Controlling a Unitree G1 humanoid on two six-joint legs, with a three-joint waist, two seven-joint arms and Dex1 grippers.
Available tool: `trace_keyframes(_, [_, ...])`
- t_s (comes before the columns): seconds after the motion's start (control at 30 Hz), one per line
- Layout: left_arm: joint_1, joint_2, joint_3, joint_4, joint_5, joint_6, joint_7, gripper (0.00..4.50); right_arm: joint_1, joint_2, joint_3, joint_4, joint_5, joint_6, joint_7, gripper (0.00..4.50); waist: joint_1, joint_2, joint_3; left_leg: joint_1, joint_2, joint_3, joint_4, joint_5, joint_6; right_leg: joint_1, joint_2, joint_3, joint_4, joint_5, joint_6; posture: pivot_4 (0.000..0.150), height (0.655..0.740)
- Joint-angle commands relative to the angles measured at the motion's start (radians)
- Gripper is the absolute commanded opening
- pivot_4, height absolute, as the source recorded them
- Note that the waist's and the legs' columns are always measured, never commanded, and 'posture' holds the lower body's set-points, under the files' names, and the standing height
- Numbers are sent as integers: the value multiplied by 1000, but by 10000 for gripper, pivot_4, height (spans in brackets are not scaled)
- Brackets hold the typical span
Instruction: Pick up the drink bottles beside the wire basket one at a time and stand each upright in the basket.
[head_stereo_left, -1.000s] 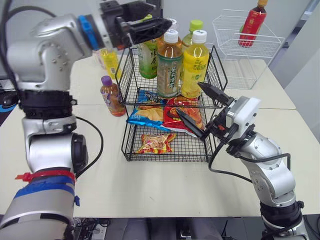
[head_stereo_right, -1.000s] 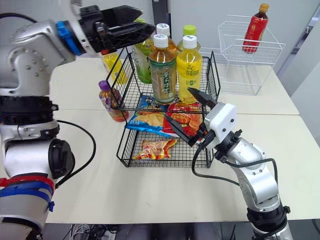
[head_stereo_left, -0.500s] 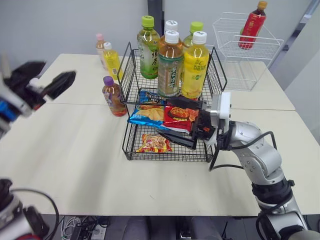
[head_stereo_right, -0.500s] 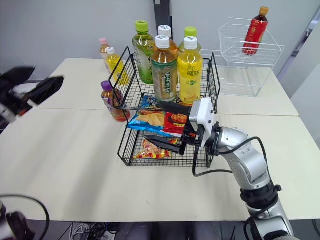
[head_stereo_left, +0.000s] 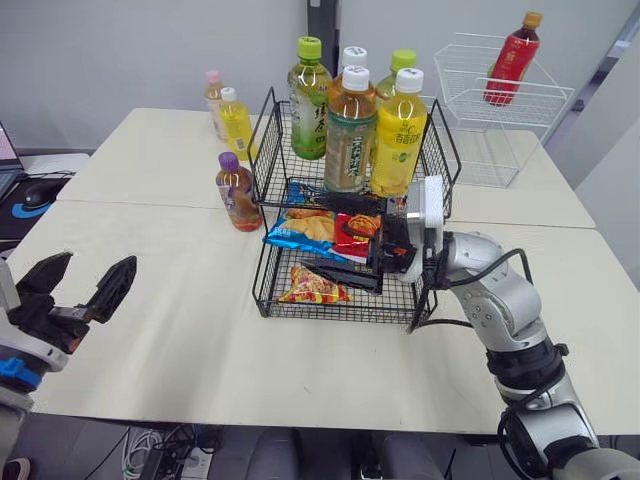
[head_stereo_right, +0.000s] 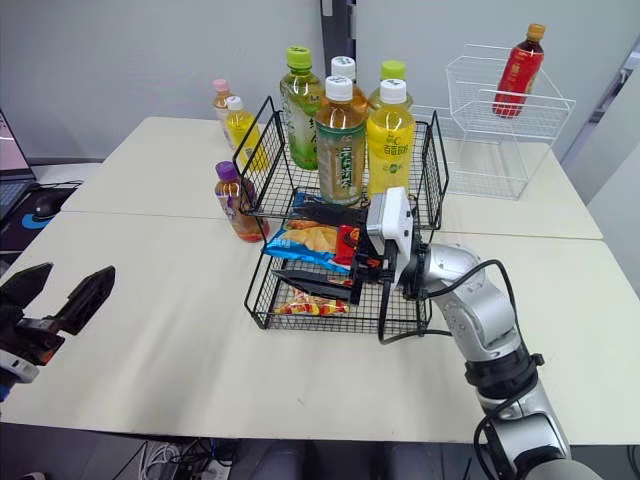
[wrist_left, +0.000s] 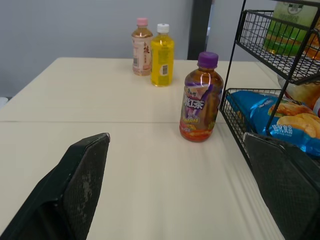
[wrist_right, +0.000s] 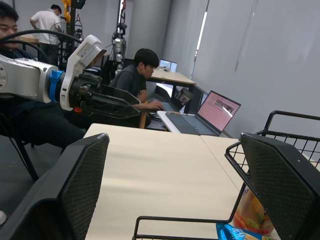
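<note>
left gripper (head_stereo_left: 90, 266) has swung off the basket (head_stereo_left: 266, 150) to 8 o'clock, jaws apart, empty; right gripper (head_stereo_left: 320, 236) sits jaws apart at its front; purple-capped bottle (head_stereo_left: 238, 192) still on tabletop (head_stereo_left: 180, 330) at basket's 9 o'clock, likely next pick.

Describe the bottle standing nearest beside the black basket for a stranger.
On the table, find the black two-tier wire basket. By its left side stands an amber bottle. Only its cap is purple, unlike the yellow bottle and pink-capped bottle behind.
</note>
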Motion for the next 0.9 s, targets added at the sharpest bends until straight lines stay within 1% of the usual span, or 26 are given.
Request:
trace_keyframes(0.03, [-81,58,-102,64,29,-59,31,44669,-1,2,-18,-46,-13,-16,-36,45000,2,0,0,0,0,0,0,0,0,0,0,0,0,0,0,1500,7400])
trace_keyframes(0.13, [-192,105,-235,180,101,-113,49,44669,14,-2,-26,-72,-40,-20,-77,45000,2,0,0,-1,0,0,0,0,0,0,0,0,-2,0,0,1500,7400])
trace_keyframes(0.2, [-282,118,-325,284,155,-159,59,44669,20,-6,-37,-82,-91,-45,-130,45000,2,0,0,-1,0,0,-1,0,0,0,0,0,-2,0,0,1500,7400])
trace_keyframes(0.4, [-548,93,-583,617,315,-326,21,44669,43,-16,-51,-133,-132,-39,-213,45000,1,0,0,-3,0,1,-2,0,0,-1,0,-1,-4,0,0,1500,7400])
trace_keyframes(0.47, [-627,78,-632,728,353,-380,13,44669,54,-24,-52,-152,-139,-31,-228,45000,1,1,0,-3,0,1,-2,0,0,-1,0,-1,-5,0,1,1500,7400])
trace_keyframes(0.6, [-750,57,-716,920,412,-482,-50,44669,72,-38,-55,-186,-147,-11,-259,45000,-5,1,1,-4,0,2,-2,0,0,-1,0,-1,-7,1,1,1500,7400])
trace_keyframes(0.9, [-954,15,-812,1259,531,-657,-97,44669,94,-59,-60,-226,-149,21,-292,45000,-3,1,1,-4,0,2,-3,0,0,-1,0,-2,-7,1,1,1500,7400])
